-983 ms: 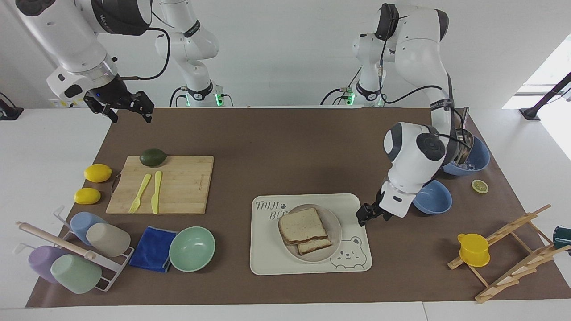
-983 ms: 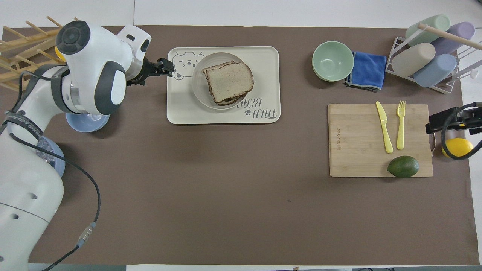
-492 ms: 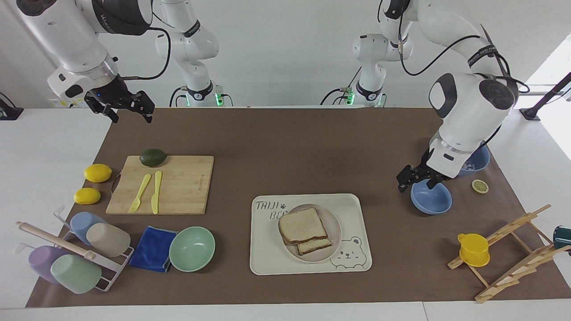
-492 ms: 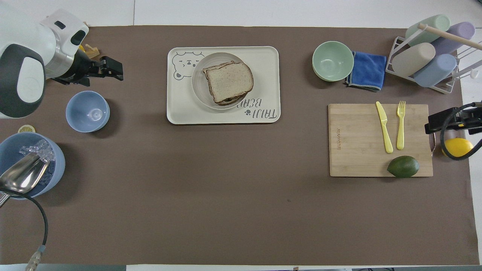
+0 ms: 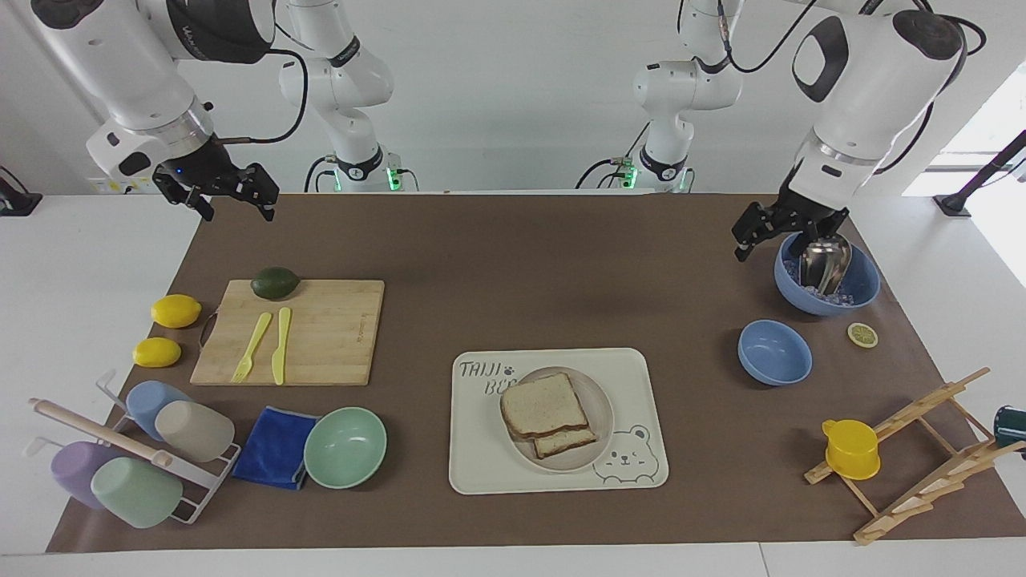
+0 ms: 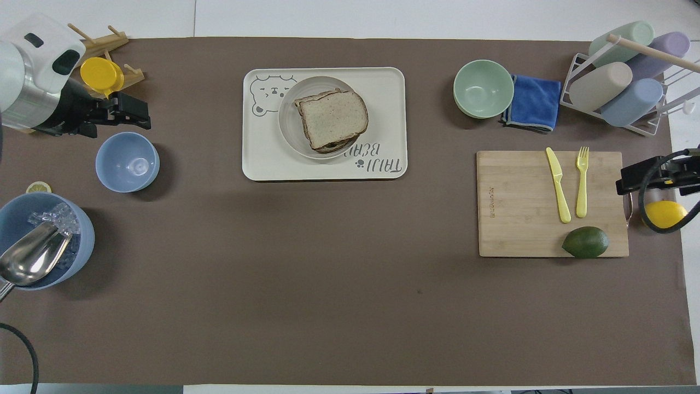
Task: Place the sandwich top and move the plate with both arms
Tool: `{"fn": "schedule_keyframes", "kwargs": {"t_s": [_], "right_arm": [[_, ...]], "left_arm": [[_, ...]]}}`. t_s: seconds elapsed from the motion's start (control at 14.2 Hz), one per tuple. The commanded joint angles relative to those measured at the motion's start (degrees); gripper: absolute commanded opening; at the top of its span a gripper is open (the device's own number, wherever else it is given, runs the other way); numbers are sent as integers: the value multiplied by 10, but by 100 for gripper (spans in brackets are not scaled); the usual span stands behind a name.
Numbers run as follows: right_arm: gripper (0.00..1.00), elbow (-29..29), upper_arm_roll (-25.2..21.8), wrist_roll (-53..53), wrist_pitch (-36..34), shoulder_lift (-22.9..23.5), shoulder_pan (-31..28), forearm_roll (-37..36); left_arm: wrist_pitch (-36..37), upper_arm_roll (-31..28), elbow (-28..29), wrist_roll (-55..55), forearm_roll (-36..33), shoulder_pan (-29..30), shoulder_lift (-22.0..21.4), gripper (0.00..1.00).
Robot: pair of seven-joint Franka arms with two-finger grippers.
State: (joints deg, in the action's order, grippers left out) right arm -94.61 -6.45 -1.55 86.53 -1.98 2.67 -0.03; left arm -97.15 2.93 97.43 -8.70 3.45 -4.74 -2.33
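The sandwich top [image 5: 543, 403] lies on a lower bread slice on the round cream plate [image 5: 603, 413], which sits on the bear tray. In the overhead view the sandwich top [image 6: 332, 115] covers most of the plate [image 6: 286, 117]. My left gripper [image 5: 755, 234] is open and empty, raised in the air beside the small blue bowl at the left arm's end of the table; it also shows in the overhead view [image 6: 133, 110]. My right gripper [image 5: 234, 202] is open and empty, waiting high by the cutting board's handle end, and shows in the overhead view [image 6: 629, 183].
The cream bear tray [image 5: 481, 461] holds the plate. A small blue bowl [image 5: 774, 351], a big blue bowl [image 5: 864, 290] with ice and a scoop, a lemon slice and a yellow cup [image 5: 851, 449] lie toward the left arm's end. A mint bowl [image 5: 345, 446], cutting board [image 5: 329, 332] and cup rack lie toward the right arm's.
My left gripper has pulled away from the tray's edge, risen and swung toward the robots, to the small blue bowl. The right arm has not moved.
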Motion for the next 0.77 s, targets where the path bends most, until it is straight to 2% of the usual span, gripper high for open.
{"fn": "schedule_keyframes", "kwargs": {"t_s": [0.0,0.21,0.35,0.42,0.56,0.7], "right_arm": [[100,-3,6,6,6,-4,-6,6],[100,-3,5,6,6,-4,-6,6],[100,-3,6,6,7,-4,-6,6],[100,-3,6,6,7,-4,-6,6],[100,-3,6,6,7,-4,-6,6],[100,-3,5,7,7,-4,-6,6]], "left_arm": [[24,1,52,15,-10,6,-48,100],[9,2,30,11,-12,0,-33,100],[38,5,-45,14,-28,1,0,100],[78,6,-70,14,-31,3,7,100],[109,5,-65,16,-41,4,4,100],[97,6,-55,60,-71,4,1,100]]}}
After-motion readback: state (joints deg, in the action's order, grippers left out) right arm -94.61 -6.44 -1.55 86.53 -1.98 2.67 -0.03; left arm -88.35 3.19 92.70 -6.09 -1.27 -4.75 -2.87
